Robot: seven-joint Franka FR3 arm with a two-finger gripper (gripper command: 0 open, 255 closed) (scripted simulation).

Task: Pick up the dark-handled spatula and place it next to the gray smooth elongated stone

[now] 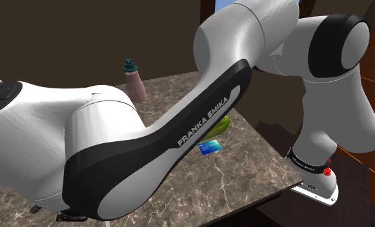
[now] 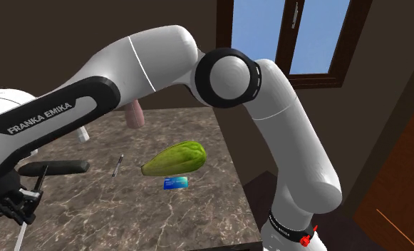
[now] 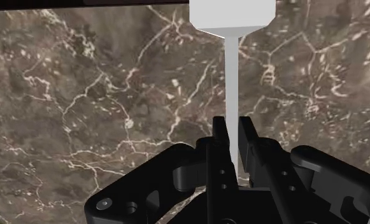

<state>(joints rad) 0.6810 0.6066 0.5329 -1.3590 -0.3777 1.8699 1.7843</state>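
Closest of all is the black gripper (image 3: 233, 125), its two fingers pressed together on the thin pale shaft of the spatula (image 3: 232, 63). The shaft runs straight out from between them to a plain white blade, whose far end is cut off by the edge of the wrist view. The handle end is buried behind the fingers, so its colour can't be made out. Beneath the spatula lies the dark brown marble bench (image 3: 81, 95), veined in white; whether the blade touches it, I cannot tell.

From the shoulder side the big white arm (image 1: 179, 129) blocks most of the bench. Behind it, near the back edge, stands a pinkish bottle (image 1: 135, 82) with a teal cap, upright and closed, so its contents are hidden. A blue card (image 1: 210, 147) lies flat, with a sliver of a green vegetable (image 1: 224, 124) peeking out just beyond the arm.

In the second exterior view the long green vegetable lies just behind the card, with a slim pen-like stick (image 2: 117, 165) nearby. A dark, rounded, elongated thing (image 2: 55, 167) sits beside the gripper, and I cannot tell what it is.
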